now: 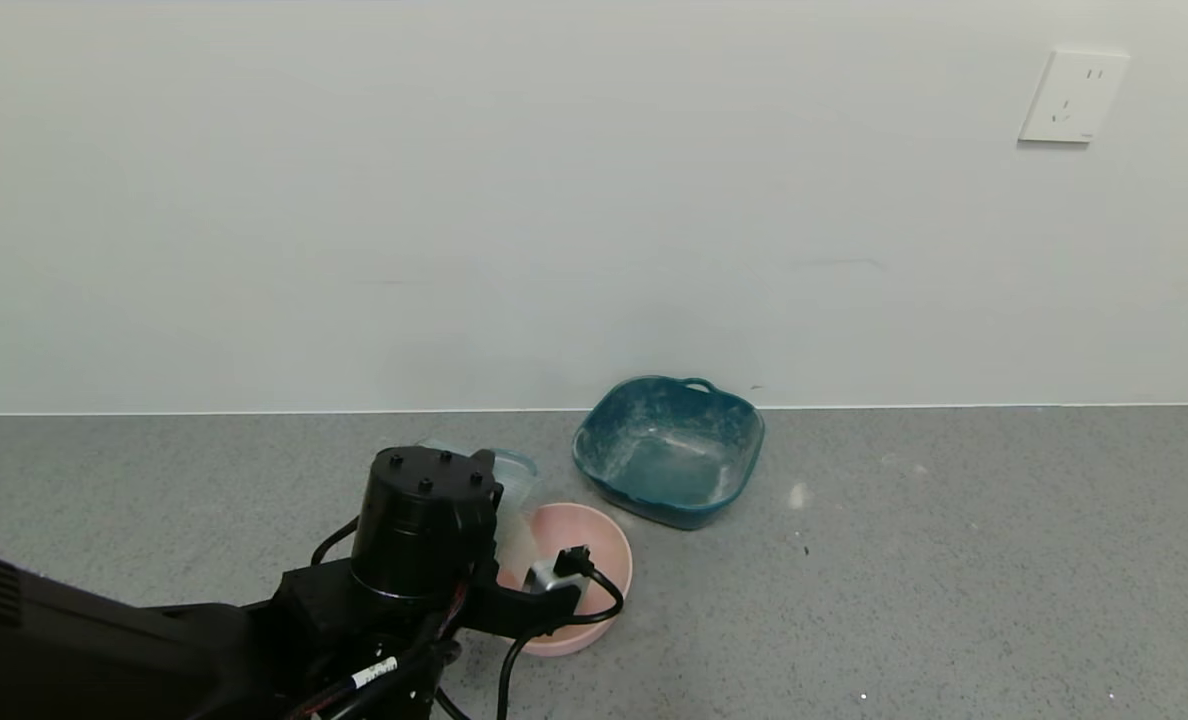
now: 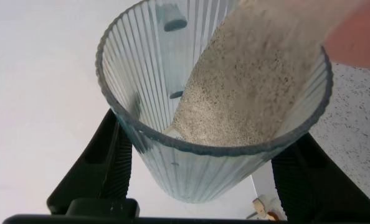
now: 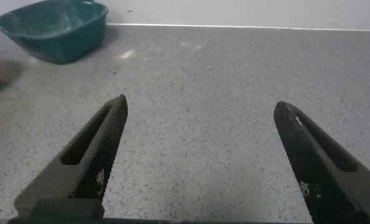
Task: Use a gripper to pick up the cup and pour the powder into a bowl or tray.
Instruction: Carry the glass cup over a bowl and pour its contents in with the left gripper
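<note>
The left end effector (image 1: 514, 545) reaches in from the robot's left over the pink bowl (image 1: 609, 545), its black cylindrical wrist upright and loose black cables looping below it. Its fingers (image 2: 104, 171) are clamped on the cup (image 2: 191, 162), one on each side of the ribbed wall. The cup is tipped toward the bowl, its mouth over the bowl's near-left part, and the powder (image 2: 247, 87) lies banked along the lower side of the cup, reaching up to the rim. In the head view the cup (image 1: 514, 490) shows only partly behind the wrist.

The right end effector (image 3: 200, 155) is held well above bare counter (image 3: 203, 81), its fingers spread wide apart and holding nothing.

The counter is grey and speckled, meeting a plain pale wall. A dark teal dish (image 1: 669, 450) with small handles sits just behind and to the right of the bowl, near the wall, dusted with whitish residue inside. A pale smear (image 1: 797, 494) marks the counter beside it. A white wall socket (image 1: 1072, 96) is mounted high on the right. No readable writing shows.
</note>
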Motion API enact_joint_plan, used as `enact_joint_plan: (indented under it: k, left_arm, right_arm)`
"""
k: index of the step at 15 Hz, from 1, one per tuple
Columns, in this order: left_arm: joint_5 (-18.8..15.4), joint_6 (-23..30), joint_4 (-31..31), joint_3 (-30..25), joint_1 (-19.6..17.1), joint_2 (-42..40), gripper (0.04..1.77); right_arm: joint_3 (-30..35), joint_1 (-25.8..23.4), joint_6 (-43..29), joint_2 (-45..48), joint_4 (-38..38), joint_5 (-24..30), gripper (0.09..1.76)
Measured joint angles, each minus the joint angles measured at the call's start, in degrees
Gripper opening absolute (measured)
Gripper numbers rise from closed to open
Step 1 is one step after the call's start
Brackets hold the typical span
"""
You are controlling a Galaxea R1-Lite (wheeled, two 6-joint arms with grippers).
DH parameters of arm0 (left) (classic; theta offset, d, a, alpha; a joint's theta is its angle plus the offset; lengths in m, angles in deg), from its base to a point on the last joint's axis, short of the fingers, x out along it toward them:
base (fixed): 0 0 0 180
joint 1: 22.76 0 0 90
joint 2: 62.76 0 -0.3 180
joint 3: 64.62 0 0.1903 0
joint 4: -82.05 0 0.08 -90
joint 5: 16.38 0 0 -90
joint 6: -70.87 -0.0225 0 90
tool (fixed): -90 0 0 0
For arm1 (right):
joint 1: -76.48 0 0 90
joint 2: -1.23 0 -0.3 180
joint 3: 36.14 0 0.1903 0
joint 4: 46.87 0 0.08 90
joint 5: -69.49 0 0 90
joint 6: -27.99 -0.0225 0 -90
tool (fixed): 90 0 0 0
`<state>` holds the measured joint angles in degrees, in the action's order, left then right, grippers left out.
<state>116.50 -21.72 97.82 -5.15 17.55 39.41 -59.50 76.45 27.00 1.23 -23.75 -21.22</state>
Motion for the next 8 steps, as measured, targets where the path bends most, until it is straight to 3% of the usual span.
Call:
enact_joint_plan:
  k: [8]
  left_arm:
    - [0.41,-0.24,0.0,-0.15,0.04,0.04,1.29]
  right_arm:
    - [0.0,0.0,0.02,0.0,0.0,0.02,1.71]
